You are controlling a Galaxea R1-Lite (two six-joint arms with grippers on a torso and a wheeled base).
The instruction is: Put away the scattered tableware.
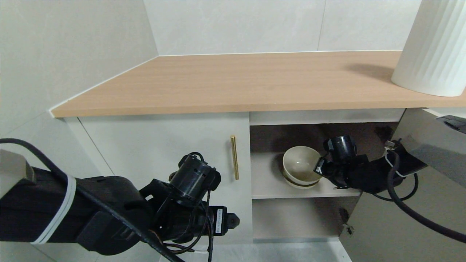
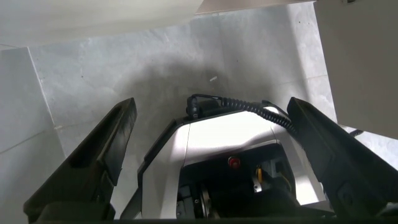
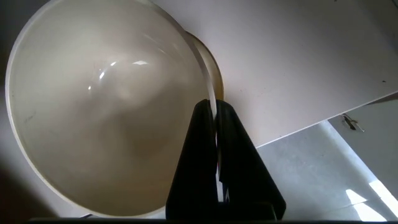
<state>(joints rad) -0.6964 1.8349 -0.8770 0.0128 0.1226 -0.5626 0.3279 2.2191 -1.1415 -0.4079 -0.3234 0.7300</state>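
Pinched at rim in right tool [image 3: 216, 111]: bowl [image 1: 299, 164], tilted over second bowl [image 1: 299, 185] on cabinet shelf [image 1: 266, 183]. Spread wide, holding nothing: left tool [image 2: 211, 107], low before closed door [image 1: 164, 149].

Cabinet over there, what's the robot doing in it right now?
The right claw is shut on the rim of a cream bowl, holding it tilted inside the open cabinet, over the upper shelf and on or just above another dish. The left claw hangs open and empty, low in front of the closed door.
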